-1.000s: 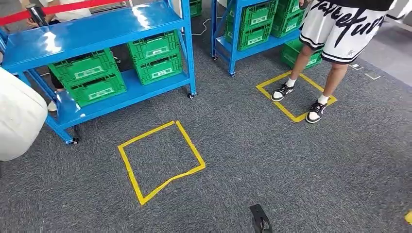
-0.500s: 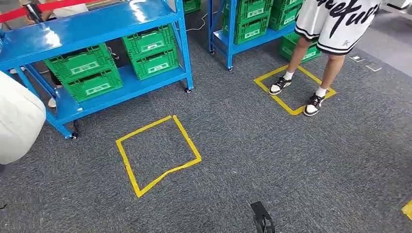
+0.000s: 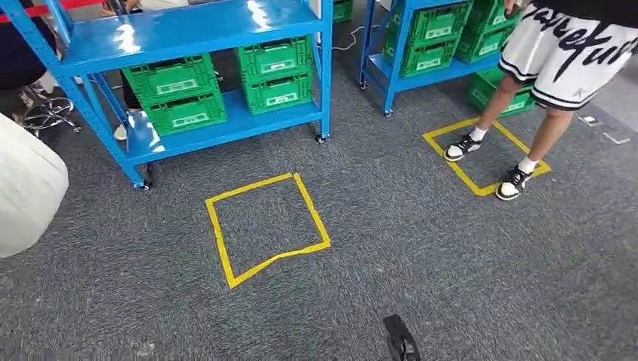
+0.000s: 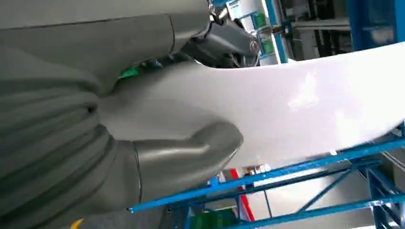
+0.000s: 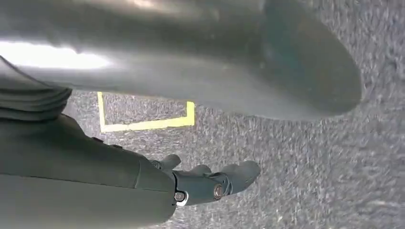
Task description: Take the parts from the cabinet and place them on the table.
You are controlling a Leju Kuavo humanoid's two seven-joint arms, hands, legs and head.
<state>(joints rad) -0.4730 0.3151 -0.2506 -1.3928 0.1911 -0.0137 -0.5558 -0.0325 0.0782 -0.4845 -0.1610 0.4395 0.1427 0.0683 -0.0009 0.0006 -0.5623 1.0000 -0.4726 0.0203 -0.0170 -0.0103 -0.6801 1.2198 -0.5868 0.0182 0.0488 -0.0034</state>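
I am walking the humanoid across grey carpet, its left hand [image 4: 143, 162] wrapping thumb and fingers around a large smooth white moulded part [image 3: 26, 192], which is riding at the robot's left side, clear of the floor. I judge the pickup done and the carry to the table in hand; no table is showing, so the next move calls for finding it and turning toward it while keeping the grip firm on a slick, bulky piece.

The right hand [image 5: 210, 183] is hanging over the carpet, holding nothing, its dark fingers [image 5: 241, 172] loosely curled; how far they are closed I cannot tell.

Ahead, a blue metal wheeled shelving rack [image 3: 188, 34] is carrying four green slatted plastic crates [image 3: 173, 79] stacked two by two on its lower shelf; their contents are hidden. A second blue rack [image 3: 391, 68] beside it is holding more green crates [image 3: 429, 37]. A yellow tape square [image 3: 267, 226] is marking the carpet before the first rack. A person in white printed shorts [image 3: 568, 49] is standing across another yellow tape square [image 3: 485, 154].
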